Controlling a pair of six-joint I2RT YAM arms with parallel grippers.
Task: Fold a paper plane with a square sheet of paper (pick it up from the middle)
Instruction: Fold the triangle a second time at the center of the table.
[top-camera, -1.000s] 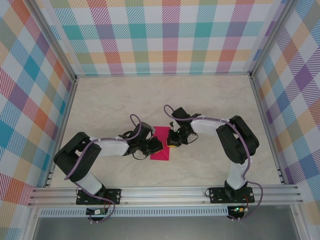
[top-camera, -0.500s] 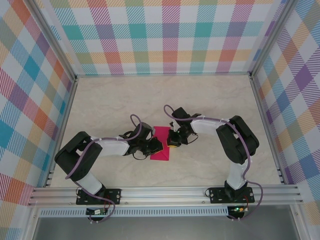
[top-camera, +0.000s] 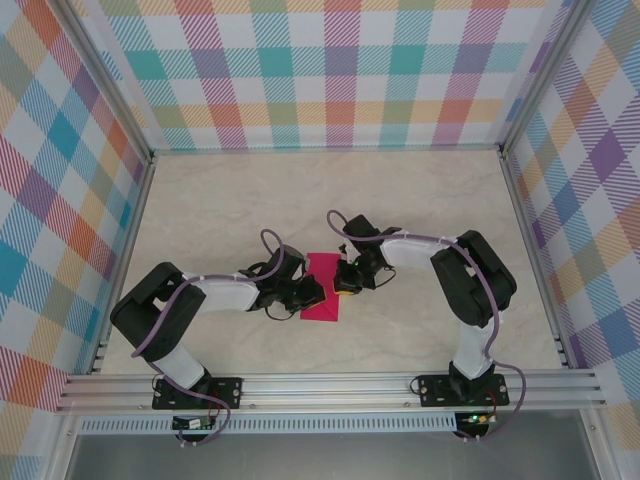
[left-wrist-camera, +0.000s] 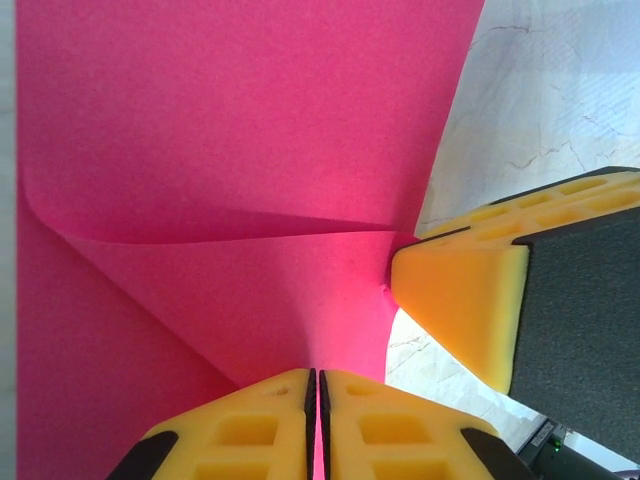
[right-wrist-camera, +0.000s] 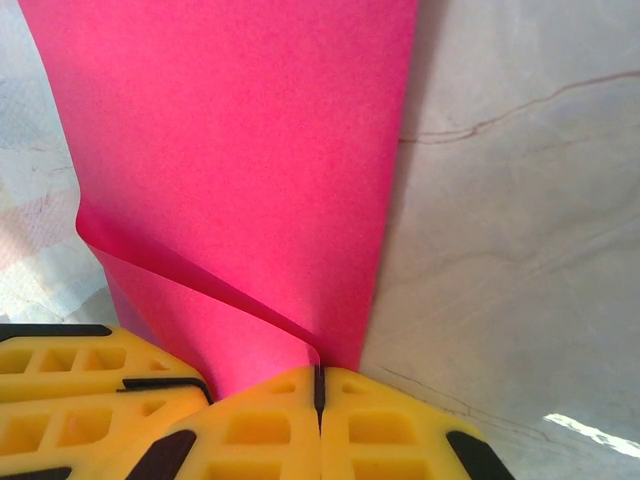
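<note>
No movement is seen over the last second: the paper (top-camera: 322, 308) is kept mid-table between the arms, with the left gripper (left-wrist-camera: 317, 375) slightly open over it and right gripper (right-wrist-camera: 317, 372) clamped shut on its edge (crease probably being pressed). It is doubled over, its top flap bowed.

Black-and-white arms (top-camera: 225, 292), purple cables (top-camera: 150, 322), seemingly foam yellow pads (left-wrist-camera: 250, 430) on left end effector (left-wrist-camera: 318, 385), right end effector (right-wrist-camera: 317, 382)
</note>
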